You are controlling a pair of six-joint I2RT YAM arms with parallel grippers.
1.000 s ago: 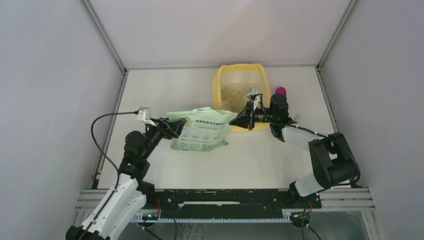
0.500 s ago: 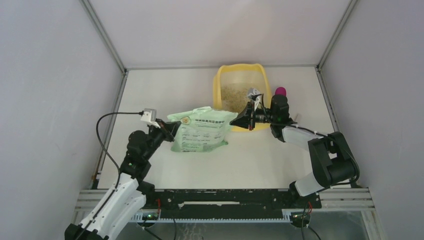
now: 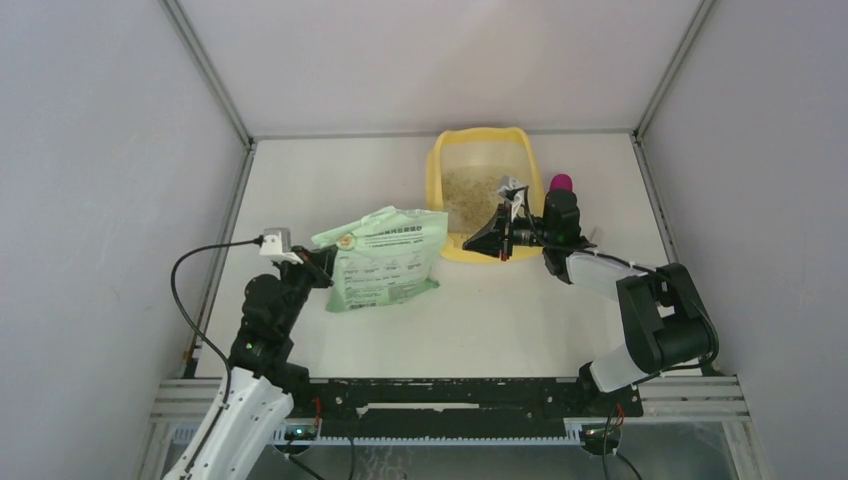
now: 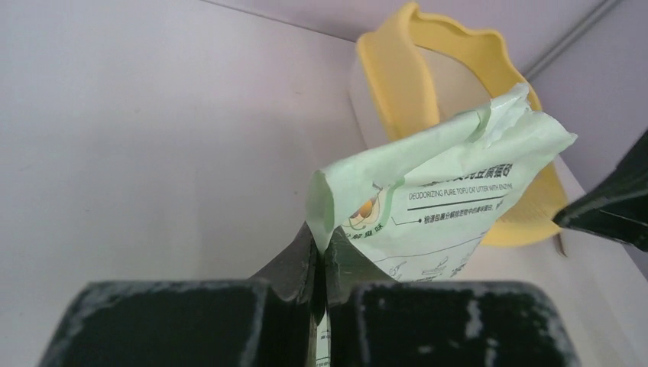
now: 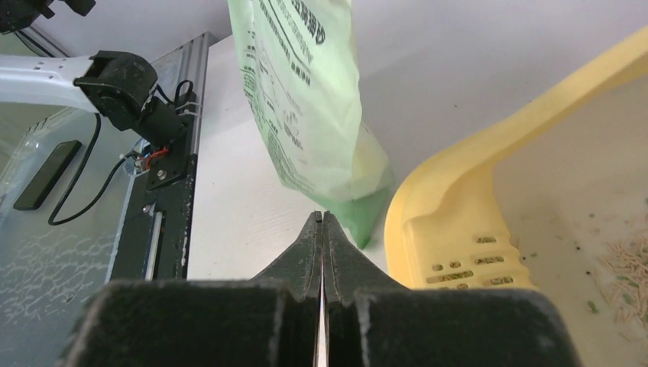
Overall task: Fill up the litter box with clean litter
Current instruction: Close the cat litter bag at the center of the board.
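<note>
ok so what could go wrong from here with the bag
1. The left gripper pinches only a thin corner of the green bag, so it could slip out when lifted.
2. The right gripper is shut on nothing, so the bag has only one hold and may sag or twist.
3. The bag's ragged end looks only at the edge of the litter box, so tipping now might spill its contents on the table.
</note>
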